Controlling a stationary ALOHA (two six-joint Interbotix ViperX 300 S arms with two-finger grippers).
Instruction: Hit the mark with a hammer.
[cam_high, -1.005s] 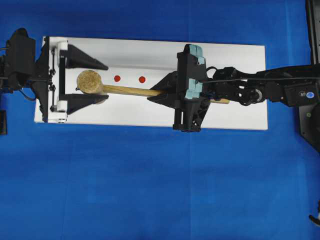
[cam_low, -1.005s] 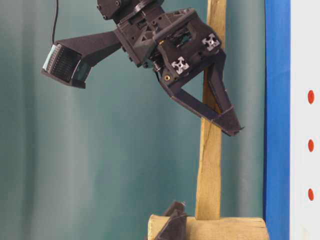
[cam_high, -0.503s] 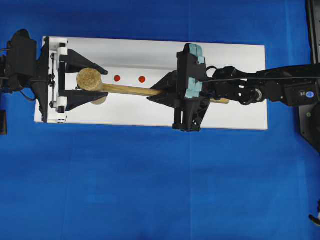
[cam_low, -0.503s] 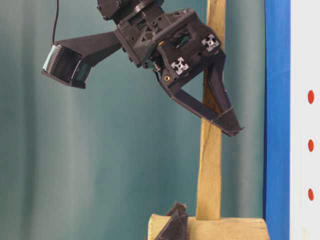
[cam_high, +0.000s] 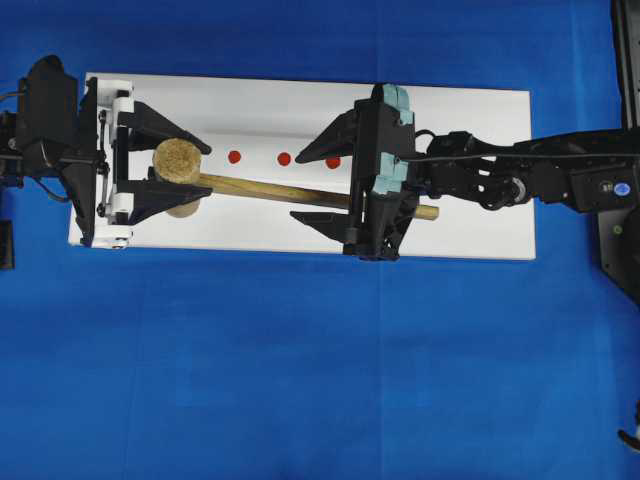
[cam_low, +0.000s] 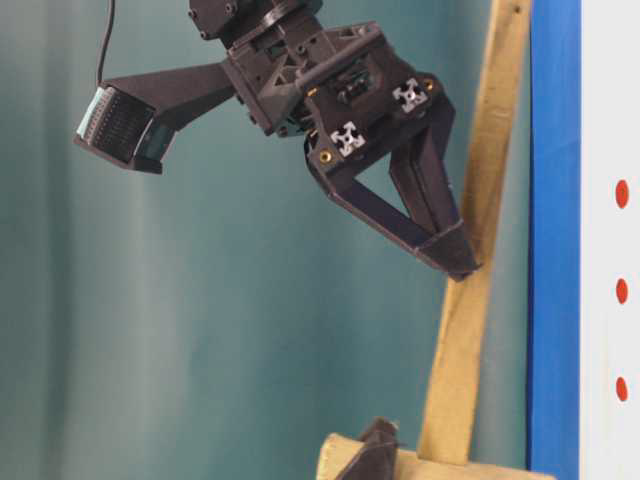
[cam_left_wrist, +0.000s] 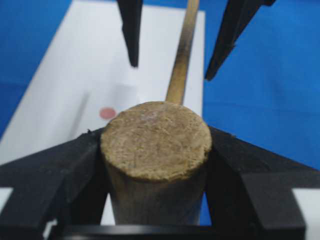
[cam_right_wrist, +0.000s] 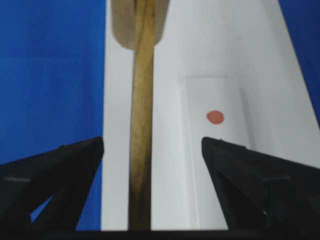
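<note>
The hammer (cam_high: 260, 188) lies along the white board (cam_high: 470, 110), head toward the board's left end, handle running rightward to just past the right gripper (cam_high: 318, 185). The left gripper (cam_high: 198, 168) is clenched on the hammer's head — its two black fingers (cam_left_wrist: 60, 170) press against either side of the thick cylinder, seen plainly in the left wrist view. The right gripper stands released, its fingers spread wide apart with the handle passing between them and touching neither in the right wrist view. Three red dots sit in a row on the board beside the handle, on its far side from the near edge of the board; which of them is the mark cannot be told by size. In the table-level view the handle tilts, leaning toward the board.
</note>
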